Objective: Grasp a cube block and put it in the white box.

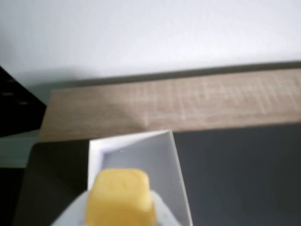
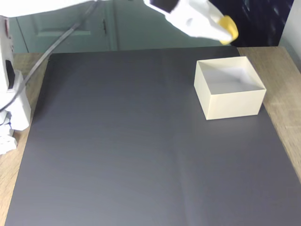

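Above one white box [image 2: 230, 101], one cube block [image 2: 228, 28]

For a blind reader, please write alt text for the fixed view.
A white robot arm holds the cube block in its jaws, raised behind the open white box. The box stands on a dark mat covering a wooden table.

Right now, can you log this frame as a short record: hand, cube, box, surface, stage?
hand: raised, shut on the cube, near the box's far edge in the fixed view
cube: yellow, held in the hand, above the box in the wrist view
box: cream-white, open top, nothing seen inside it
surface: dark mat on a wooden table
stage: cube carried, not yet released
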Controlling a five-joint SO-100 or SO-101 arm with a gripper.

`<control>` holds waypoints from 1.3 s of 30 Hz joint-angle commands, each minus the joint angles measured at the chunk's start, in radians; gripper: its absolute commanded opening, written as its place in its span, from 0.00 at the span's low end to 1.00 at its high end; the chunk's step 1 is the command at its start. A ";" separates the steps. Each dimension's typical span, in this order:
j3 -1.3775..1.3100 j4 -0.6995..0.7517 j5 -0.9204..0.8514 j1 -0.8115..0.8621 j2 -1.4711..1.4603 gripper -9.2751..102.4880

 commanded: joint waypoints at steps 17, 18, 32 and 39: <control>-0.331 -0.003 0.002 -0.021 -0.310 0.12; -0.331 -0.002 0.002 -0.023 -0.311 0.12; -0.331 0.003 0.002 -0.021 -0.327 0.33; -0.331 0.018 0.005 -0.014 -0.318 0.32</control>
